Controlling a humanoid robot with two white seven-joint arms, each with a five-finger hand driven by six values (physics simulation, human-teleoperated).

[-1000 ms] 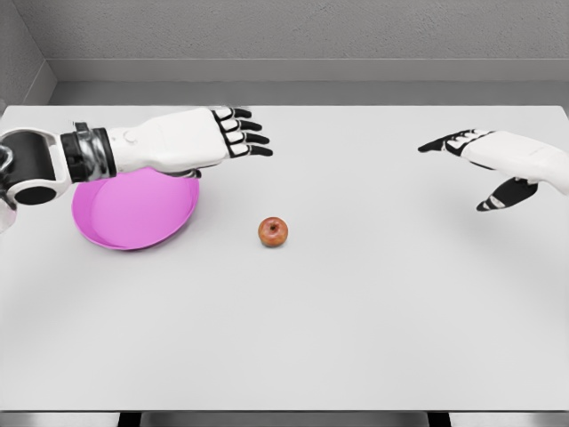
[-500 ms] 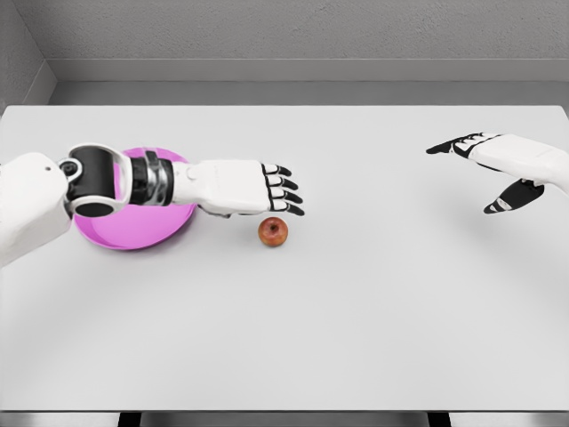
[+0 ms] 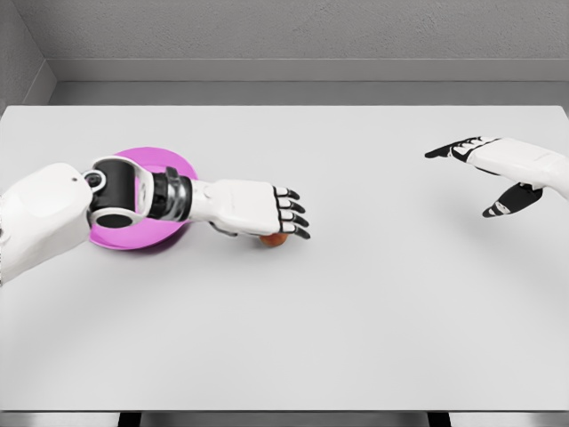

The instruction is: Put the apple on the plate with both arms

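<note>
Here the left hand [image 3: 258, 207] lies flat over the apple [image 3: 273, 239] just left of the frame's centre, so only a sliver of red shows under the palm. To do this step well, the robot should curl the fingers [image 3: 292, 213] around the fruit evenly and close gently, since a round apple can roll away on the bare table [image 3: 356, 311]. The fingers are stretched out nearly straight, pointing right; whether the palm touches the apple cannot be told, and nothing is gripped yet. The pink plate [image 3: 164, 160] sits at middle left, partly hidden behind the left forearm. The right hand [image 3: 498, 169] hovers at the right edge, fingers spread, holding nothing.
</note>
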